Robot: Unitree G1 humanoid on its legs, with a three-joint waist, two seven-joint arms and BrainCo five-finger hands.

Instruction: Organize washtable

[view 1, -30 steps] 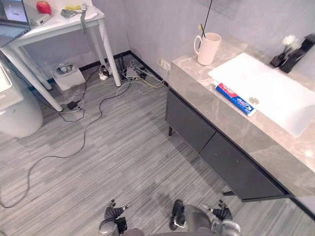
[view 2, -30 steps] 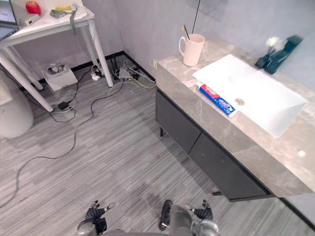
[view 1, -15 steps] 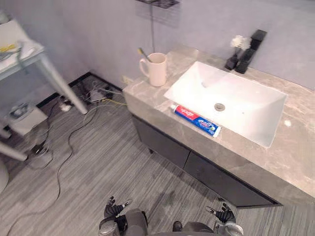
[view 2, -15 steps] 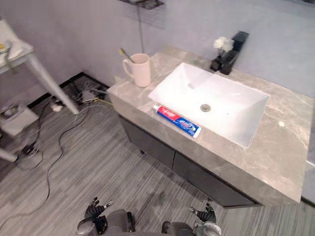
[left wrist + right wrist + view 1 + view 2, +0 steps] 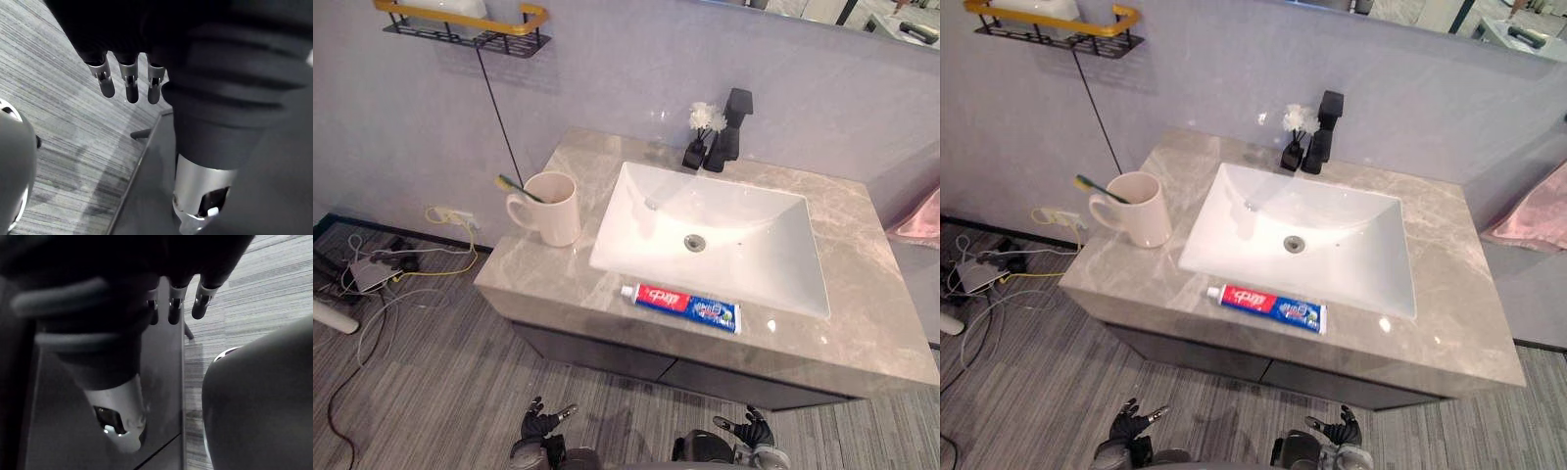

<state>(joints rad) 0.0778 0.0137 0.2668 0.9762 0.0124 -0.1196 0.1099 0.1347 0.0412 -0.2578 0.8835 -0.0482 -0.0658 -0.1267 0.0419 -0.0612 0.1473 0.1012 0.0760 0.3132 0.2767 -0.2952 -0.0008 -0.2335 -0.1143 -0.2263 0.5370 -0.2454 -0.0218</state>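
A red, white and blue toothpaste tube (image 5: pixel 679 305) lies flat on the grey marble washtable (image 5: pixel 862 323), along the front rim of the white sink (image 5: pixel 744 250). A cream mug (image 5: pixel 549 208) with a toothbrush (image 5: pixel 519 187) leaning in it stands on the counter's left part. My left hand (image 5: pixel 540 424) hangs low near the floor, well below the counter, fingers straight and empty. My right hand (image 5: pixel 749 431) hangs likewise at the lower right, fingers relaxed and holding nothing.
A black tap (image 5: pixel 734 116) and a small black vase with white flowers (image 5: pixel 698 137) stand behind the sink. A black and yellow wall shelf (image 5: pixel 465 24) hangs at the upper left. Cables and a power strip (image 5: pixel 372 274) lie on the floor to the left. A pink towel (image 5: pixel 917 217) hangs at the right.
The camera has swung right and the washtable now sits square in the middle of the view. The white desk has left the picture. Both hands hang as before.
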